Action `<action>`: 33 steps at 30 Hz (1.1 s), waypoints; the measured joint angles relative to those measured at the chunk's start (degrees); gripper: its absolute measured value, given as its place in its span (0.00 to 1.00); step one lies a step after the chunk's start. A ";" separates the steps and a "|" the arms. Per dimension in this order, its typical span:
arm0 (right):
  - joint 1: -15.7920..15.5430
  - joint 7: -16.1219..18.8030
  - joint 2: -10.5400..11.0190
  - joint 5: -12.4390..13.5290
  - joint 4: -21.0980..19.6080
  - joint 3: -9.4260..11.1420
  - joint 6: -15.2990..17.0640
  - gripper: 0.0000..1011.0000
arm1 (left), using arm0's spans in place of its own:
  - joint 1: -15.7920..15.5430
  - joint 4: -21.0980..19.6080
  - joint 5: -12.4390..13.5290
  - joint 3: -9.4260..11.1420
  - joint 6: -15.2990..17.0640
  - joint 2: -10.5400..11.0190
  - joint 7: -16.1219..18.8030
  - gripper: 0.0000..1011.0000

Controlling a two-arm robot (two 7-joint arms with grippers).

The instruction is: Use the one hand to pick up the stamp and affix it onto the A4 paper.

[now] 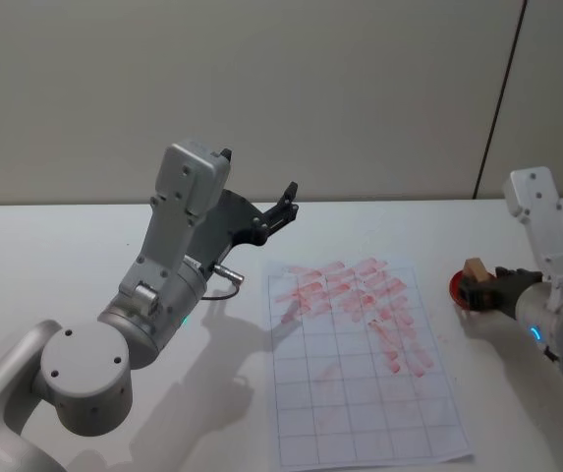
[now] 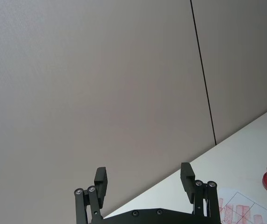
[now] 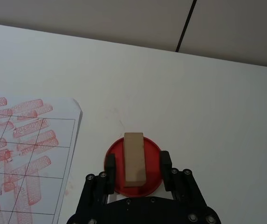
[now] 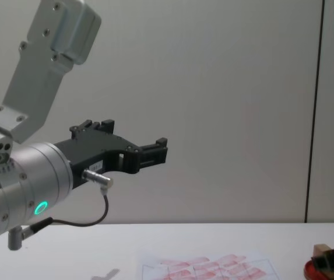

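The white table (image 1: 55, 256) spreads across the scene, and on it lies the A4 paper (image 1: 365, 393), its ruled grid crowded at the far end with rows of pink-red prints (image 1: 360, 295). The left gripper (image 1: 283, 208) hangs raised in the air above the table, to the left of the sheet's far corner, its 2 fingers (image 2: 101, 179) spread wide with nothing between them; a grey looped cable (image 4: 85, 219) trails under its wrist. Over on the right side, the hand (image 1: 479, 290) reaches low to the table just beside the paper's right edge. There sits the red round pad (image 3: 134, 169), and the stamp (image 3: 134, 158), a small light-brown wooden block, stands on it. In the right wrist view the hand's 2 fingers (image 3: 110, 165) flank the block, 1 on each side, with a sliver of red pad visible between each finger and the wood, so the hand is released, not yet clamped. The stamp is well apart from the prints.
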 joint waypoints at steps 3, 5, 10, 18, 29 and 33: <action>-0.18 0.03 0.09 -0.33 -0.27 0.06 -0.70 0.60 | 0.00 0.00 0.00 0.00 0.00 0.00 0.00 0.99; -0.28 0.04 0.16 -0.52 -0.51 0.09 -1.13 0.66 | 0.00 0.00 0.00 0.00 0.00 0.00 0.00 0.99; -0.85 0.04 0.50 -1.34 -1.64 0.26 -3.35 0.82 | 0.00 0.00 0.00 0.00 0.00 0.00 0.00 0.99; -2.09 0.34 1.31 -2.35 -3.73 0.65 -7.65 0.99 | 0.00 0.00 0.00 0.00 0.00 0.00 0.00 0.99; -4.23 1.83 3.56 -3.16 -5.75 2.09 -16.99 0.99 | 0.00 0.00 0.00 0.00 0.00 0.00 0.00 0.99; -5.14 2.74 4.77 -3.19 -6.03 2.93 -21.63 0.99 | 0.00 0.00 0.00 0.00 0.00 0.00 0.00 0.99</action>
